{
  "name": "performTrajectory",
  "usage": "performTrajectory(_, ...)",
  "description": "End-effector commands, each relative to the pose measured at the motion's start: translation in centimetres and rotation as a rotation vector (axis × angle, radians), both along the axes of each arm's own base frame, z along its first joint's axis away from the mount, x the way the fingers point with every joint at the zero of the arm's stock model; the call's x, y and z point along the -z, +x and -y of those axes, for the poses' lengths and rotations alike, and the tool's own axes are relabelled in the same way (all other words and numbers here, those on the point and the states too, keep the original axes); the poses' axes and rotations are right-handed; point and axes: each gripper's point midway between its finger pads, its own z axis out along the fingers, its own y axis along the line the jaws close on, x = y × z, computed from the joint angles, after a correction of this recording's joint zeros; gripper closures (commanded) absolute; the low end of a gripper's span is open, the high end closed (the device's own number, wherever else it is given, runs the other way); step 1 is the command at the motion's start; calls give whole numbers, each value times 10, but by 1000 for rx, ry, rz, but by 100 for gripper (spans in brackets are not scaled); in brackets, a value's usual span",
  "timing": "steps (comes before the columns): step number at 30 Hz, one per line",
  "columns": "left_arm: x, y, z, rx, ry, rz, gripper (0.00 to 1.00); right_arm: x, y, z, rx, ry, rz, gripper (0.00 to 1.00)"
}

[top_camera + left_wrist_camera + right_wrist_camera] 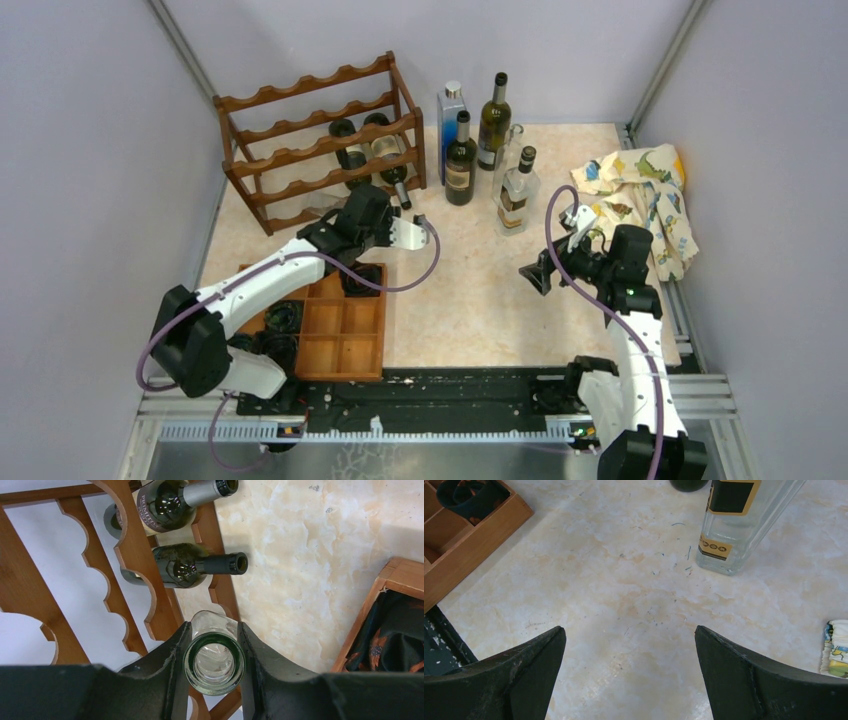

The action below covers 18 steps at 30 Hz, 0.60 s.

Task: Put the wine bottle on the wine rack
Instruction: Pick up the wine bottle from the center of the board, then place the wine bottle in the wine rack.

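Low in the left wrist view's centre, the left gripper (214,628) clamps the clear bottle (214,664) by its neck against the wine rack (134,555), while the right gripper (629,630) gapes wide above the table (624,575).

So the left arm (265,275) is stretched up to the front of the wine rack (300,147) with two dark bottles (350,150) lying in it, and the right end effector (532,274) hangs over the counter (470,310) near the upright bottles (461,160).

Clear wine bottle (214,662) at front of reddish-brown wine rack (135,555)
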Motion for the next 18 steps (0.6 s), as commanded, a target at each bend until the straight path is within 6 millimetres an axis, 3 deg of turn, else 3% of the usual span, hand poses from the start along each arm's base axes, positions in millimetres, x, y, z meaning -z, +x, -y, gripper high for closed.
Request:
performTrajectory(1, -16, 19, 3, 6, 4, 118, 100, -7, 5, 2, -8, -13, 40, 2)
performTrajectory(11, -16, 22, 5, 21, 6, 143, 100, -6, 6, 3, -4, -18, 38, 2)
performTrajectory(18, 7, 24, -7, 25, 26, 124, 100, -4, 6, 4, 0, -20, 34, 2)
